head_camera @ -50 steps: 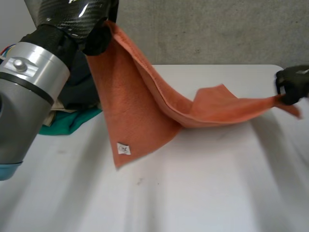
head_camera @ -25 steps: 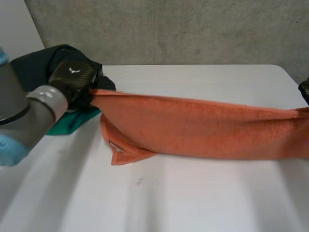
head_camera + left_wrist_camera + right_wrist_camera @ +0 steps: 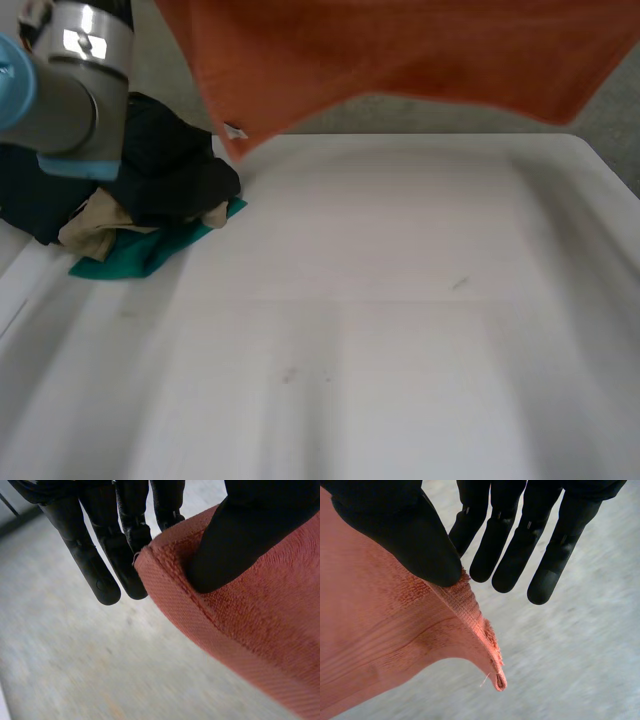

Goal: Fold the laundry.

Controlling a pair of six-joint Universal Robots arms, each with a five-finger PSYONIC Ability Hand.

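Towel [image 3: 400, 50], orange: we hold it aloft, clear of the worktop [image 3: 400, 340], left hand [image 3: 250, 525] and right hand [image 3: 395, 525] each pinching an edge between thumb and fingers [image 3: 95, 560]. Dark clothes heap [image 3: 160, 190] lies by our left arm [image 3: 70, 90].

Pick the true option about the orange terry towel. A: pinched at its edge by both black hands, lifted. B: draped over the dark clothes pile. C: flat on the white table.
A: the left hand and the right hand each pinch the hem of the orange terry towel under the thumb, and it hangs above the white table.
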